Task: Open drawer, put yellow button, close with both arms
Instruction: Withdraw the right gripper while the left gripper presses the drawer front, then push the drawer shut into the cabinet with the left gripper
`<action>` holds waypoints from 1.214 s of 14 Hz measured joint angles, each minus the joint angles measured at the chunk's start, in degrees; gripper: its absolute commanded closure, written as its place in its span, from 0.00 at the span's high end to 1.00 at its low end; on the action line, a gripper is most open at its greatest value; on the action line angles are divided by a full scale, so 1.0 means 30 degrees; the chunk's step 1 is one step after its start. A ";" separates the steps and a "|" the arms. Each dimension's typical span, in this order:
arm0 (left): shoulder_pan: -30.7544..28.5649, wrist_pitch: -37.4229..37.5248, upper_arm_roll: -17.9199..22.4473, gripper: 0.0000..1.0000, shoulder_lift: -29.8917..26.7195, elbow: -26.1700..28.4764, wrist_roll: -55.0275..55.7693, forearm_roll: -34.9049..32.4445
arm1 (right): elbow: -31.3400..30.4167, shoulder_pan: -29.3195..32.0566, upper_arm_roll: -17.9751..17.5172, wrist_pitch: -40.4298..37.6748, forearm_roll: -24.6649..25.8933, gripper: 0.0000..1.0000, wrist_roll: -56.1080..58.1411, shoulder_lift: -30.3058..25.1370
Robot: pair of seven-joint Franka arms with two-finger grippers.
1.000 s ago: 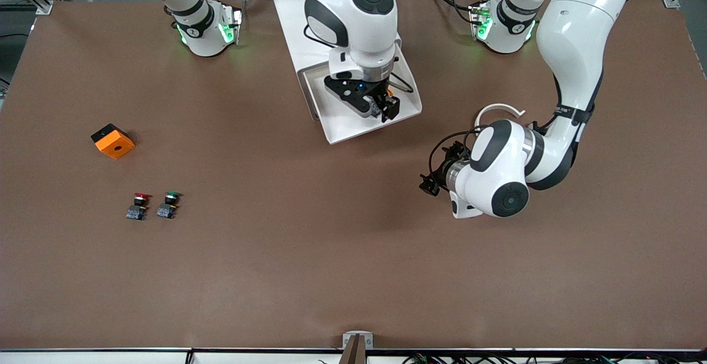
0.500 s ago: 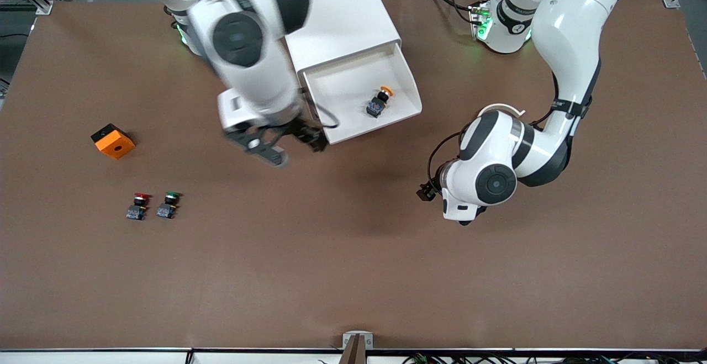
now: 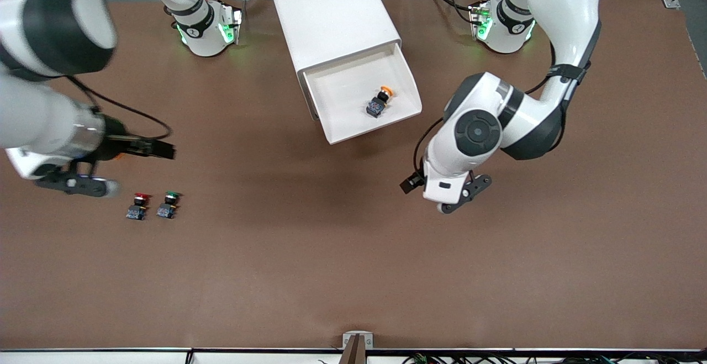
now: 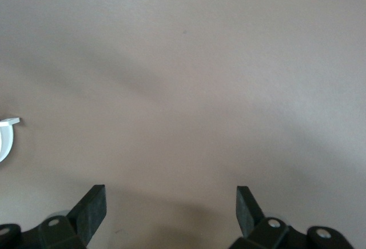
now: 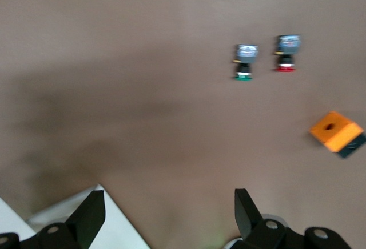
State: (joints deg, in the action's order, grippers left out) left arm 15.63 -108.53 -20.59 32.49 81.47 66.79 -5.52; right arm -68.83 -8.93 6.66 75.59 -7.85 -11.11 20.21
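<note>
The top drawer (image 3: 410, 89) of the white cabinet (image 3: 331, 10) stands pulled open. The yellow button (image 3: 379, 101) lies on its side in the drawer, nothing holding it. My right gripper (image 3: 159, 151) is open and empty, over the table toward the right arm's end, beside the red and green buttons; its fingers stand wide apart in the right wrist view (image 5: 168, 199). My left gripper (image 3: 411, 183) is open and empty, high over bare table nearer the front camera than the drawer's corner; the left wrist view (image 4: 168, 196) shows only table between its fingers.
A red-capped button (image 3: 138, 205) and a green-capped button (image 3: 167, 204) stand side by side; they also show in the right wrist view, red (image 5: 286, 53) and green (image 5: 244, 63). An orange block (image 5: 336, 132) lies near them, mostly hidden by the right arm in the front view.
The right gripper let go of the yellow button in the drawer and swung away toward the right arm's end. The left arm turned and shifted a little toward the drawer.
</note>
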 measured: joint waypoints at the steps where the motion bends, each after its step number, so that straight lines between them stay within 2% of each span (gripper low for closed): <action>1: 0.0474 -0.0073 -0.0011 1.00 -0.0001 0.0127 0.0006 -0.0093 | 0.0001 0.1109 0.0009 -0.0504 0.0059 1.00 0.1599 -0.0127; 4: 0.1831 -0.0277 -0.0037 1.00 -0.0022 0.0525 0.0096 -0.0265 | 0.0012 0.4128 0.0023 -0.1784 0.0940 1.00 0.5433 -0.0562; 6: 0.2401 -0.0346 -0.0074 1.00 -0.0144 0.0723 0.0128 -0.0271 | 0.0013 0.5136 0.0010 -0.2040 0.2001 1.00 0.6708 -0.0812; 10: 0.2589 -0.0349 -0.1096 1.00 -0.0600 0.1434 0.0360 -0.0213 | 0.0490 0.4806 -0.0336 -0.1979 0.3428 1.00 0.6826 -0.0933; 13: 0.2623 -0.0347 -0.1773 1.00 -0.0691 0.1776 0.1371 0.0221 | 0.1389 0.4330 -0.0522 -0.2011 0.3411 1.00 0.6114 -0.1516; 17: 0.2639 -0.0345 -0.2687 1.00 -0.0699 0.2780 0.2292 0.0470 | 0.0885 0.3101 -0.0664 -0.1725 0.3289 1.00 0.3205 -0.2996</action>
State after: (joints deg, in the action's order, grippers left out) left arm 23.55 -109.57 -28.65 30.40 89.81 73.66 -4.11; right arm -66.18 0.37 4.66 70.41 2.01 -1.49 11.22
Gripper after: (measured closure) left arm 0.000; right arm 0.000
